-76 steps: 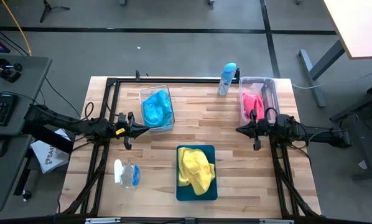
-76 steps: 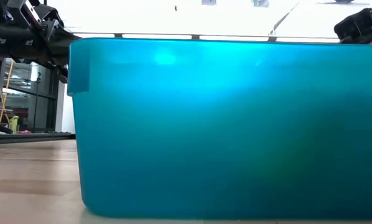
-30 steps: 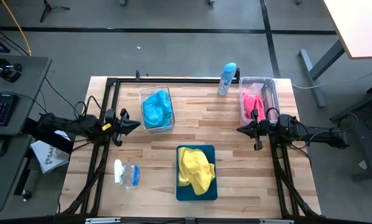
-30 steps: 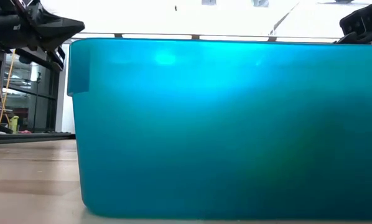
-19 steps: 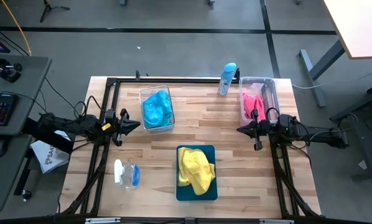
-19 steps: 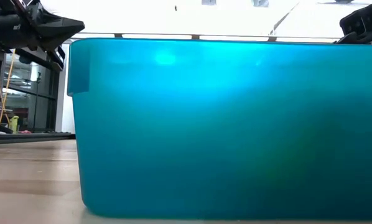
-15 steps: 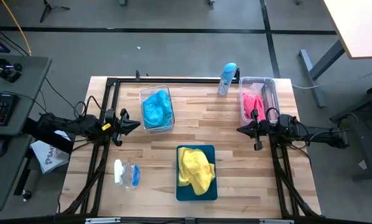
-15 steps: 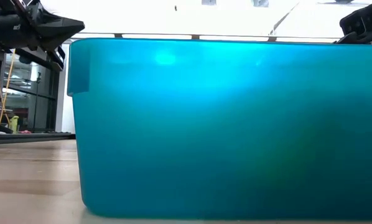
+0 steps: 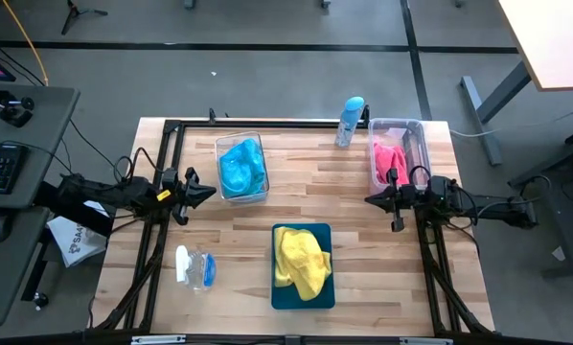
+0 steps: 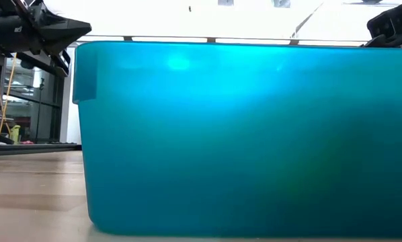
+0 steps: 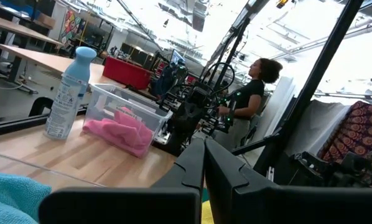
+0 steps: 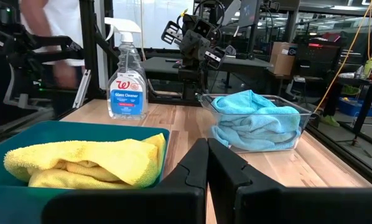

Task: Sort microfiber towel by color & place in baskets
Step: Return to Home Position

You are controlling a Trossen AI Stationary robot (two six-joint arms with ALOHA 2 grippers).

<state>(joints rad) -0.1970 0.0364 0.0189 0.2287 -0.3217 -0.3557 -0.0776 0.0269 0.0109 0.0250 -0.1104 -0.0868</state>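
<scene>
Three towels lie sorted. The blue towel [image 9: 242,166] fills a clear bin [image 9: 261,196], the pink towel [image 9: 390,159] sits in a second clear bin [image 9: 416,129], and the yellow towel [image 9: 300,261] lies bunched on the dark-teal tray [image 9: 285,299]. My left gripper [image 9: 213,192] hovers shut just left of the blue towel's bin. My right gripper [image 9: 367,199] hovers shut just near of the pink towel's bin. Both fingertip pairs are closed in the wrist views, left [image 11: 203,146] and right [image 12: 206,146]. In the low view the tray's wall [image 10: 241,134] hides the towels.
A clear bottle with a light-blue cap [image 9: 350,119] stands at the far edge between the bins. A spray bottle [image 9: 194,266] stands near the left edge, upright in the right wrist view [image 12: 127,78]. Bare wood lies between the bins and the tray. A person [image 11: 251,93] stands beyond the table.
Nothing has moved in the last second. Before that, the left arm drew back a little toward the table's left edge, beside the blue towel's bin.
</scene>
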